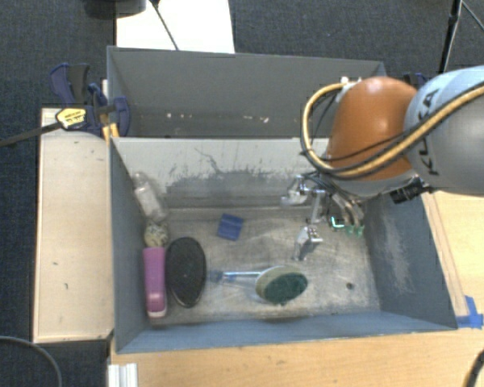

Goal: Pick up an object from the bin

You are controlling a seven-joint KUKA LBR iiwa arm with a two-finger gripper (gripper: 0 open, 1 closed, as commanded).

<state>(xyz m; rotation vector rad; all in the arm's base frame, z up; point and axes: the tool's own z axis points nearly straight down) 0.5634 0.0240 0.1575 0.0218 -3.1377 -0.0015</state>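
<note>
Grey metal bin [403,272] with a scuffed floor, and the gripper [303,220] hangs low over its right-hand middle, under the orange cover [371,127] on the wrist. From where I stand its fingers [308,244] look spread, one toward the back wall and one toward the front, with nothing between them, though from this angle that is a reading, not a certainty. Nearest to them is a brush [282,286] with a round dark-green head and a thin blue handle. It lies flat just in front of the fingers, toward the near wall, head closest to them. Its long axis runs across the bin, and the handle points left at a black oval pad [185,271]. A small blue block [230,227] sits to the left of the fingers, about level with them and apart. I judge that picking the brush needs a short shift toward the near wall, closing across its narrow width. The grey arm [460,135] carries KUKA lettering; nothing in the bin bears writing I can read.
</note>
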